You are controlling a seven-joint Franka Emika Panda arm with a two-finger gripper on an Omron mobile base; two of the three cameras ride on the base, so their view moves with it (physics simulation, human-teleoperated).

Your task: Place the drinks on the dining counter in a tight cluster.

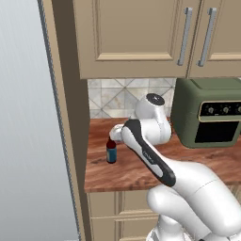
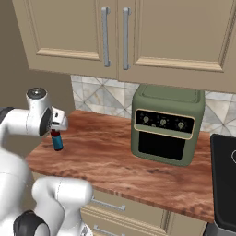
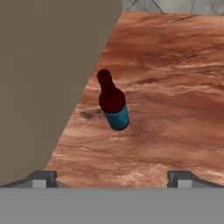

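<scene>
While pincer (image 3: 112,178) hovers open — brown bottle (image 3: 112,103) upright near counter (image 3: 175,109) edge.

Glossy dark-brown bottle (image 3: 112,103) on smooth reddish wood-grain counter (image 3: 175,109).

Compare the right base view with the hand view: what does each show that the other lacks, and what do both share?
Right base view alone: the green toaster oven, the beige wall cabinets and the arm. Hand view alone: the open gripper, with both fingertips wide apart and short of the bottle. Shared: the slim dark-brown bottle with a blue label, upright on the wood counter near the side panel.
</scene>
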